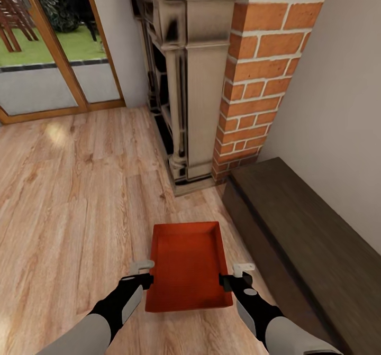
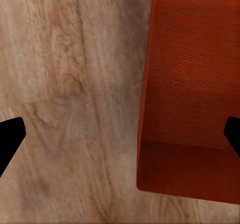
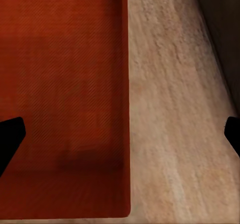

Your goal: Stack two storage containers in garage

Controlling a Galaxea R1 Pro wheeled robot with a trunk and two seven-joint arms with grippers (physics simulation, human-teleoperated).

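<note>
One orange-red storage container (image 1: pixel 188 265) sits on the light wood plank floor (image 1: pixel 69 196) of the living room, its open top facing up and nothing inside it. It lies directly between the two grippers: the left gripper (image 1: pixel 142 271) is at its left wall and the right gripper (image 1: pixel 239 273) at its right wall, both near the end closer to the robot. In the left wrist view the fingers (image 2: pixel 11 136) are spread wide, one over bare planks and the other over the bin's interior, so the left wall (image 2: pixel 145 108) runs between them without being pinched; the left gripper (image 2: pixel 120 134) is released. The right wrist view shows the same for the right gripper (image 3: pixel 120 134): parted fingers (image 3: pixel 11 134) straddle the right wall (image 3: pixel 126 103), released, nothing grasped. Just beyond the right gripper, on its outer side, a dark low cabinet (image 1: pixel 312 244) stands along the white wall. Ahead of both grippers, past the container's far end, rises the red brick fireplace (image 1: pixel 259 74) with its pale carved surround (image 1: pixel 196 80). Further off, beyond the left gripper, a wood-framed glass door (image 1: pixel 53 43) shows green lawn outside.
</note>
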